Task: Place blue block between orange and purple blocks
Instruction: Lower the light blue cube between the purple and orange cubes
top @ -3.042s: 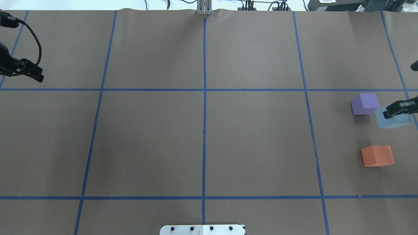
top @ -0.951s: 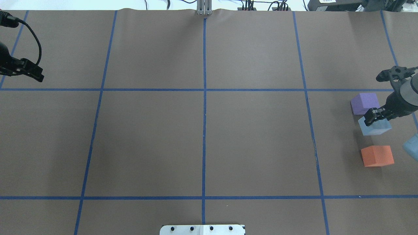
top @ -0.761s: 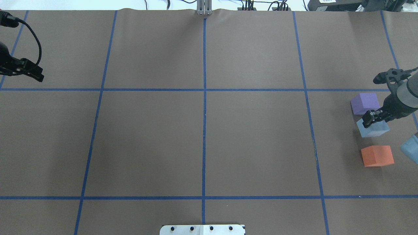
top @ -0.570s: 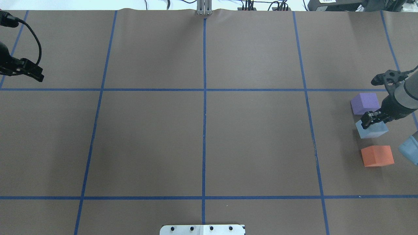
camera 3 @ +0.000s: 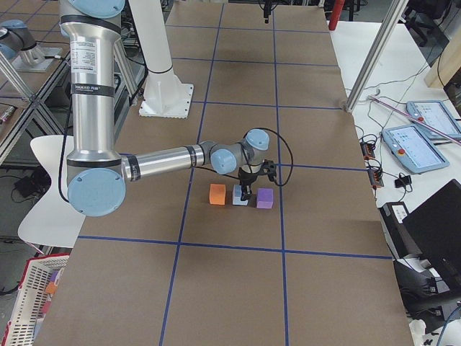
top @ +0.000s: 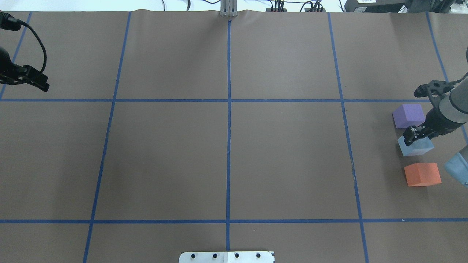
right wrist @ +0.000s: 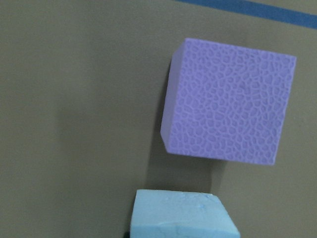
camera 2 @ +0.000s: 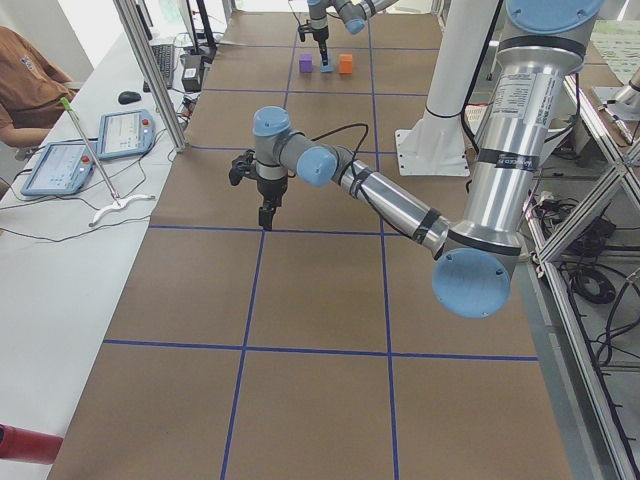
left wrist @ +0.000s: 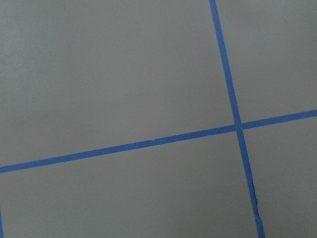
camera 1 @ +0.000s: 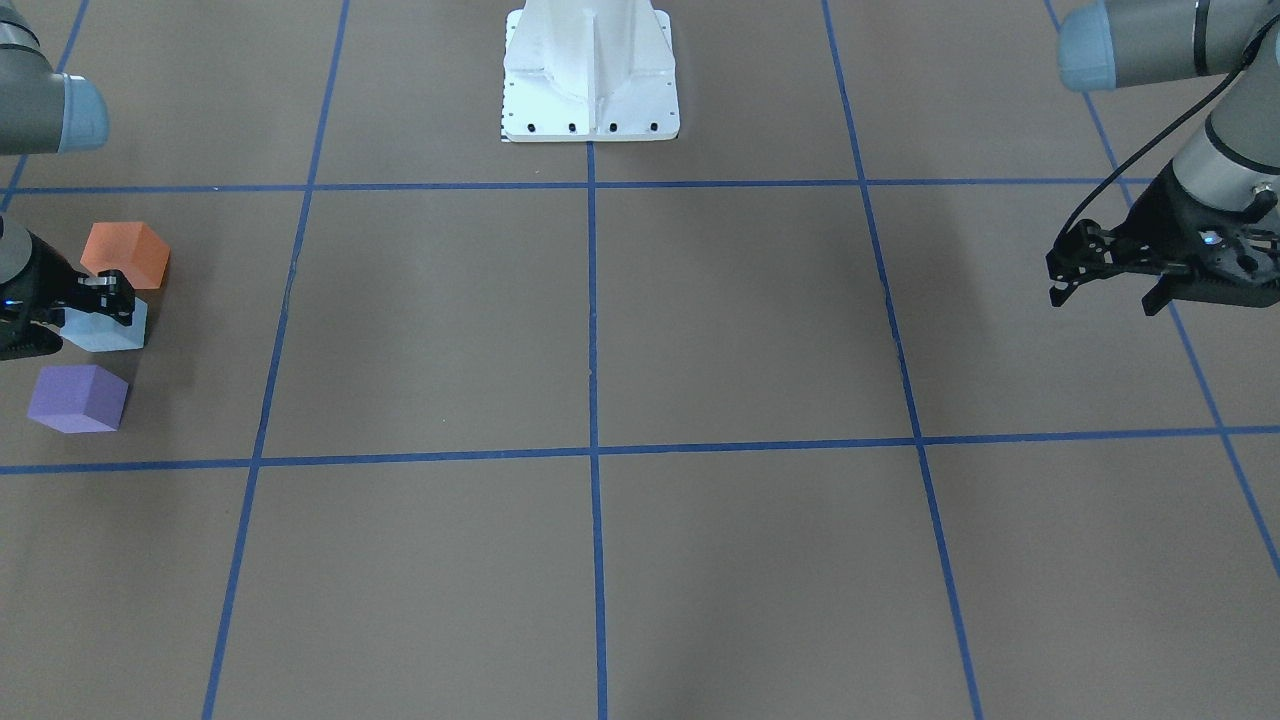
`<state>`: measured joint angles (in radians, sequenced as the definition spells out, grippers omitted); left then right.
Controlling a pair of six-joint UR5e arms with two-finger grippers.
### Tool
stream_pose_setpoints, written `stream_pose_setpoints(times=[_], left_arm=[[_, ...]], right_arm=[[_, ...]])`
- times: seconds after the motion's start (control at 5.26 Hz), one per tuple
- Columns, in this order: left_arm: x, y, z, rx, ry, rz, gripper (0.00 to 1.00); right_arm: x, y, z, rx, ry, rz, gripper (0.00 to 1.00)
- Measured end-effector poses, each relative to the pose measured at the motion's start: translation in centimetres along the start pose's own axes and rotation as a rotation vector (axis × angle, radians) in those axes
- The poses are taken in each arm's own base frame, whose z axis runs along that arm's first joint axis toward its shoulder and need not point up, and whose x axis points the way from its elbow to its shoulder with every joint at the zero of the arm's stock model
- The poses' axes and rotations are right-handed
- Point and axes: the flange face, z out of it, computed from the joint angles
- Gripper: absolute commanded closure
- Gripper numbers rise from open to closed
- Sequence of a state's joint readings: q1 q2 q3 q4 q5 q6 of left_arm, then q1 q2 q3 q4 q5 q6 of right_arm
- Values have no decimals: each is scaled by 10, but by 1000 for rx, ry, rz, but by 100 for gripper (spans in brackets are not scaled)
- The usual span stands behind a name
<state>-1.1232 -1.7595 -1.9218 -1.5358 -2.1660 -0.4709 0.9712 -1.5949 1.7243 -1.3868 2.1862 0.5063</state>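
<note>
Placement looks all but done from where I stand — the blue block (top: 418,149) sits in the gap between the purple block (top: 408,115) and the orange block (top: 422,174), at the far right of the overhead view, the three in a rough line. It lies just beside the purple one and a little apart from the orange, and appears to touch neither. The right gripper (top: 412,134) comes in from the right edge, and its jaws pinch the blue block from above. Whether the block rests on the brown worktop (top: 285,157) or is held just above it I cannot tell; the right-side view suggests it is down or very nearly so. What is left, I judge, is to let go and lift clear without nudging either neighbour, the purple one being closest.

The left gripper (top: 43,84) hangs over bare paper in the upper left of the overhead view, well apart from the blocks. Its jaws are spread wide.

No container stands on the worktop. The only one I see is a basket (camera 3: 18,310) at the lower left corner of the right-side view, off the worktop — something orange lies in it, too small to name.
</note>
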Motion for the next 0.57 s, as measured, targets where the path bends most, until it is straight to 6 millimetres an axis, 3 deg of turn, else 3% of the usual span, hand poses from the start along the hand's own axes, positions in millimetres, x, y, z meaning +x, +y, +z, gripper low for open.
stream_pose_setpoints(times=[0.19,0.38,0.57], left_arm=[[0,0,-1,1,0,0,0],[0,0,-1,2,0,0,0],[0,0,-1,3,1,1,0]], right_arm=[[0,-1,2,-3,2,2,25],[-1,-2,2,-1,1,0,0],[-2,-2,-1,4,-2,0,0]])
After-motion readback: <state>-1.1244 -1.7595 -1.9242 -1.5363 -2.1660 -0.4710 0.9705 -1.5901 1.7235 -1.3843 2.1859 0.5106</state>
